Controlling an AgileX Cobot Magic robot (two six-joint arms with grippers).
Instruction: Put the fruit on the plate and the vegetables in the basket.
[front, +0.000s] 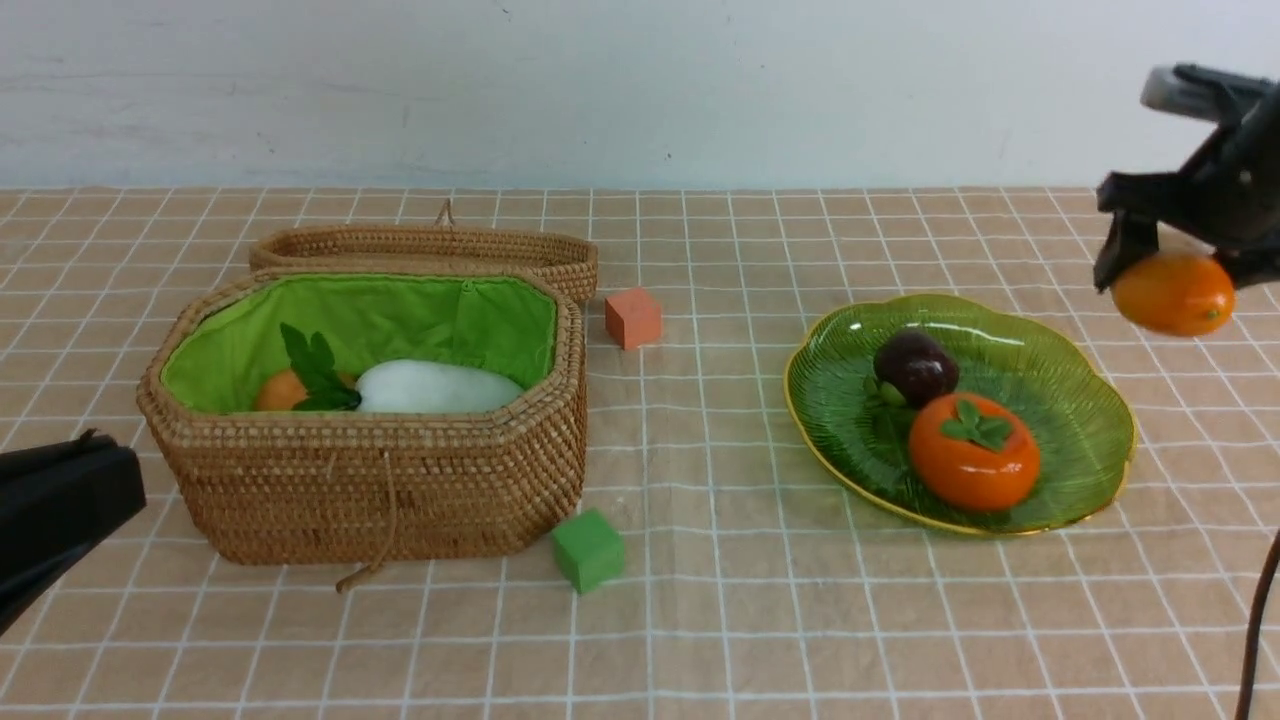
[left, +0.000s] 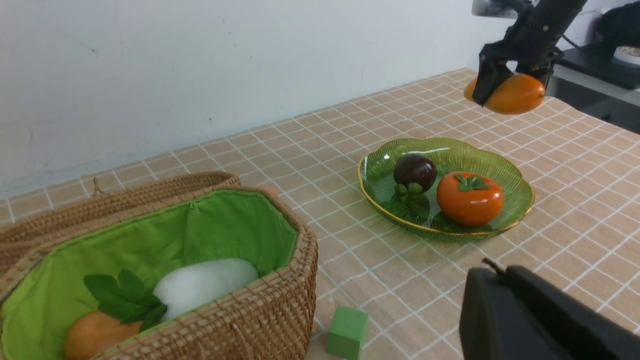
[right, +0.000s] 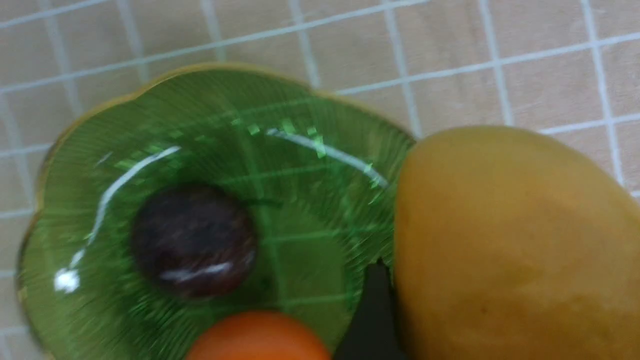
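With our right hand (front: 1165, 275) gripping the mango (front: 1185, 293), we should lower it gently beside the persimmon (front: 975, 452).

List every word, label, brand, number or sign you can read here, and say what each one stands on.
None: no readable text on the basket, plate, persimmon, mangosteen, mango, green cube or orange cube.
Too small and blurred to read: the reddish marks on the white round item in the left wrist view's background; they may be only a pattern.
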